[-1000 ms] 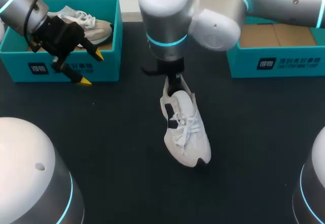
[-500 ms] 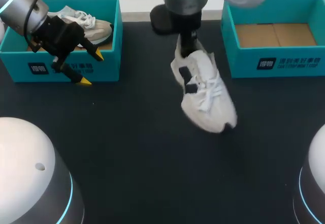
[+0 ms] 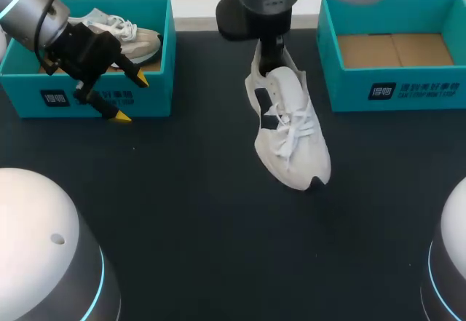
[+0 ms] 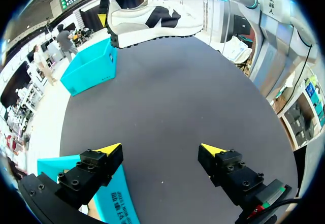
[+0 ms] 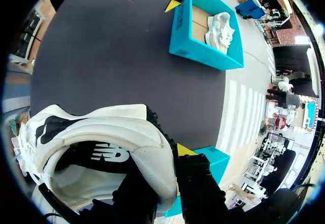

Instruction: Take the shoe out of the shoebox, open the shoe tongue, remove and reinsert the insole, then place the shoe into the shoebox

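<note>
A white laced shoe with black side marks hangs toe-down over the dark table, between the two boxes. My right gripper is shut on its heel collar. In the right wrist view one yellow-tipped finger presses the outside of the heel; the other finger is hidden inside the shoe. My left gripper is open and holds nothing, in front of the left shoebox. Its wrist view shows its spread fingers over bare table, with the shoe far ahead.
The teal left shoebox holds a second light shoe. The teal right shoebox shows only its cardboard floor. Dark tabletop spreads across the front, with my arms' white bases at the near corners.
My right arm has lifted the shoe off the table's middle and carried it back and to the right, toward the right shoebox. The left arm has not moved.
</note>
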{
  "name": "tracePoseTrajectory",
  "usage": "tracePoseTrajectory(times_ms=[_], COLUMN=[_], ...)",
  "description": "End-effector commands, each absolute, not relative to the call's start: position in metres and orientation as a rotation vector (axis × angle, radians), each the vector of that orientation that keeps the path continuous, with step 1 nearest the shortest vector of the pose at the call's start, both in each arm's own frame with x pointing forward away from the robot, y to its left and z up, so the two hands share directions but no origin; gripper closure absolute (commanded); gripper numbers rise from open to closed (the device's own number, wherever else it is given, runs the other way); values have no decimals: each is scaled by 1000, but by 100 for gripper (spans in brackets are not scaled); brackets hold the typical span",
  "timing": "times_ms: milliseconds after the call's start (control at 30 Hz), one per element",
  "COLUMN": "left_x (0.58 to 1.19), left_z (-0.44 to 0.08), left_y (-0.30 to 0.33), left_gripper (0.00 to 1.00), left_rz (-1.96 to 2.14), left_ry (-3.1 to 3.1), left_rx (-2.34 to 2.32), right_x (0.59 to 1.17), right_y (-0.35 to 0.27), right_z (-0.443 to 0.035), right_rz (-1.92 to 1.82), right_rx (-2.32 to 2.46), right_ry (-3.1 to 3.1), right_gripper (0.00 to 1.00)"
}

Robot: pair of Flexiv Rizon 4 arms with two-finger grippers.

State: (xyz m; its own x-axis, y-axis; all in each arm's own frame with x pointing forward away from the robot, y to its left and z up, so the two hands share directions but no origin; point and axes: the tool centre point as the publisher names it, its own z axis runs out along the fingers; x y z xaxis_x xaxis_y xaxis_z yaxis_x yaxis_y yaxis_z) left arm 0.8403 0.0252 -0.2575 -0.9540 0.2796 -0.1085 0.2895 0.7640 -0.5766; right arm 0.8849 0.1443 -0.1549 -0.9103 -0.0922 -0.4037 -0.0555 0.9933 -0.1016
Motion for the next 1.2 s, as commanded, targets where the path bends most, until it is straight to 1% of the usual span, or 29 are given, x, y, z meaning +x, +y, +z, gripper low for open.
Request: tracePoseTrajectory(times_ms=[33,100,200,533,667,967,1033,1200], left_x=[839,839,839,839,839,839,839,839], left_z=[-257,-257,-257,-257,-257,-257,-257,-257], left_y=[25,25,25,25,25,25,25,25], left_gripper=[0,0,0,0,0,0,0,0], left_rz=[-959,-959,-959,-959,-959,-959,-959,-959], left_ry=[2936,2936,2936,2936,2936,2936,2936,2936], left_rx=[474,474,474,474,474,474,474,474], right_x=[885,885,907,995,1015,1028,1032,1032], right_y=[143,143,133,72,44,5,-1,-1], right_z=[-154,-154,-150,-136,-125,-108,-108,-108], right_rz=[-120,-120,-135,-170,-174,-208,-225,-225], right_rx=[-108,-108,-181,-302,-327,-342,-262,-262], right_ry=[2718,2718,2701,2699,2684,2676,2664,2664], right_gripper=[100,100,100,100,100,100,100,100])
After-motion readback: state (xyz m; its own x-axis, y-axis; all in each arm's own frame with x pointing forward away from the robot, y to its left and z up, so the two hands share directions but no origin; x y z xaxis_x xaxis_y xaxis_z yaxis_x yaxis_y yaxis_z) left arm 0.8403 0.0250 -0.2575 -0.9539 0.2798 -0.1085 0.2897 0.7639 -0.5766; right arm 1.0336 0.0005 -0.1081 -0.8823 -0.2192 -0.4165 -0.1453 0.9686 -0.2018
